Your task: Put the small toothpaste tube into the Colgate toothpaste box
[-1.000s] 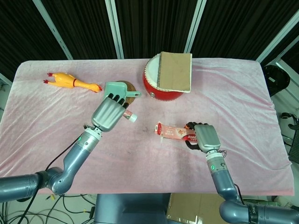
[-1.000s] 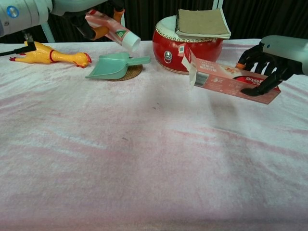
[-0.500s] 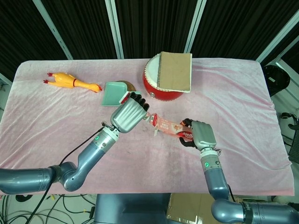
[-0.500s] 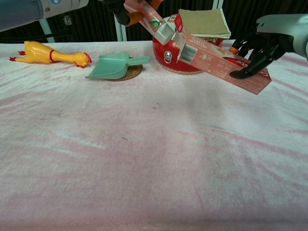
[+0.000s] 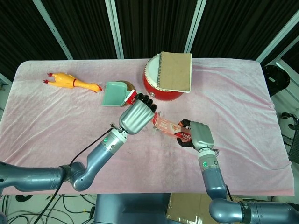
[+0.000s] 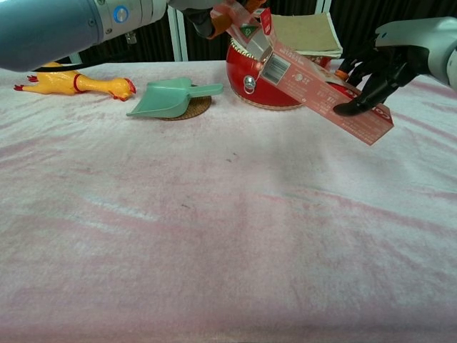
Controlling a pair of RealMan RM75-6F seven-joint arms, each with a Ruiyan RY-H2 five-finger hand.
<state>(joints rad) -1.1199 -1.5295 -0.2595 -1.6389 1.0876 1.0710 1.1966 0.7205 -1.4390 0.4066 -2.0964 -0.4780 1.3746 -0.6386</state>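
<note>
red-and-white small toothpaste tube (image 6: 241, 23), pinched in the left hand (image 5: 137, 116), meets the open end of the red colgate toothpaste box (image 6: 325, 91), its cap at the flaps. the right hand (image 5: 195, 134) grips the box's far end, lettering "gate" showing, held tilted above the pink tablecloth (image 5: 56, 121). behind: red drum (image 5: 156, 84) under a spiral notebook (image 5: 175, 71), green scoop (image 6: 170, 98), rubber chicken (image 5: 71, 81).

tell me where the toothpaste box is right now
The toothpaste box is off the table in the right hand, tilted, its open end up against the left hand, in front of the red drum.
</note>
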